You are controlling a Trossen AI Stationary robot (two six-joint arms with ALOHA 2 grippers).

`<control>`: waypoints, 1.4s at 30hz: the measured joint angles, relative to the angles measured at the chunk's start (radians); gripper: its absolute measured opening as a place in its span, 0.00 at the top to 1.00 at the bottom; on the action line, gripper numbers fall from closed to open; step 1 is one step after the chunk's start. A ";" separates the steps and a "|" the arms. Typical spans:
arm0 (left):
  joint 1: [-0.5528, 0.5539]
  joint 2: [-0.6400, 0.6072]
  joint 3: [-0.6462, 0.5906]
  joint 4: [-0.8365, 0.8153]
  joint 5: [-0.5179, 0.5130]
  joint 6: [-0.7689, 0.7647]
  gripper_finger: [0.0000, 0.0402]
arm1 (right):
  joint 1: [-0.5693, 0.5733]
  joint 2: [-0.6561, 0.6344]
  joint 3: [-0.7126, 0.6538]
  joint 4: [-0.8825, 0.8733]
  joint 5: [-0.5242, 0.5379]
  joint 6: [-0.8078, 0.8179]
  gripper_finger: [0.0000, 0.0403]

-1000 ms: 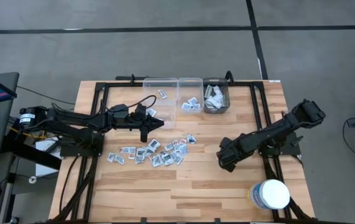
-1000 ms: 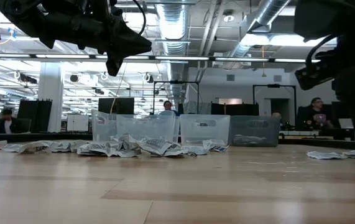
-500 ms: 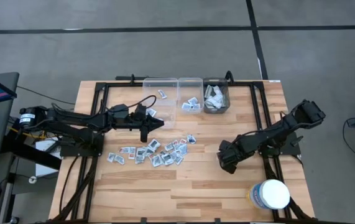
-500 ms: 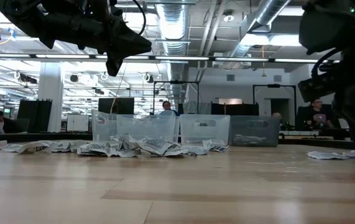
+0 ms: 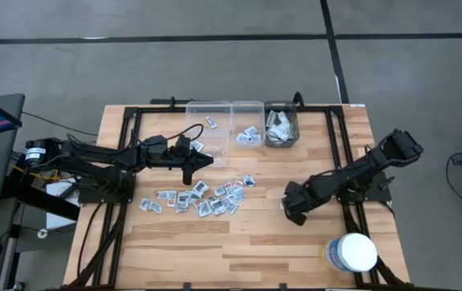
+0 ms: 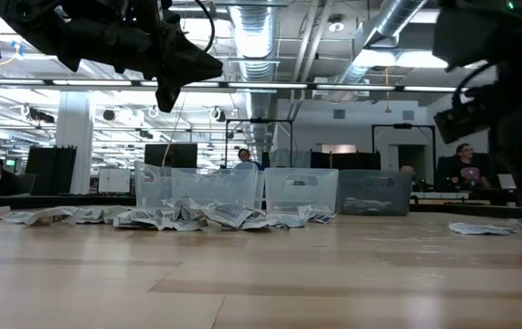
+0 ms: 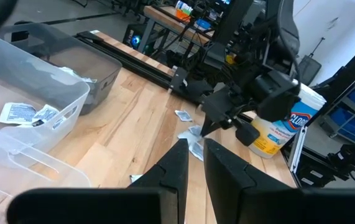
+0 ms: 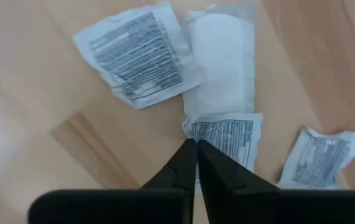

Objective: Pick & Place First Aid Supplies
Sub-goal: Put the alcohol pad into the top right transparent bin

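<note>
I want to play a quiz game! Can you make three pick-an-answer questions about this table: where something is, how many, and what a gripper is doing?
1. Where is the white tub? A in a bin; B under the left gripper; C at a table corner.
2. How many bins stand in the row? A two; B three; C five.
3. The right gripper is: A shut; B wide open; C holding the tub.
Answers: C, the high view shows it at the corner; B, two clear, one grey; A, its fingertips meet at a packet's edge.
</note>
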 joint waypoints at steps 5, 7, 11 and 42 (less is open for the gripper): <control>0.000 0.000 0.000 -0.001 0.000 0.005 0.87 | -0.012 0.000 0.065 -0.014 0.001 -0.049 0.99; 0.000 0.000 0.000 -0.001 0.000 0.006 0.87 | -0.018 0.000 0.090 -0.023 0.002 -0.074 0.99; 0.000 0.000 0.000 -0.002 0.000 0.008 0.87 | -0.034 -0.001 0.148 -0.019 0.005 -0.138 1.00; -0.009 0.000 -0.001 -0.002 0.117 -0.008 0.87 | -0.417 -0.050 0.281 0.642 -0.479 -0.741 1.00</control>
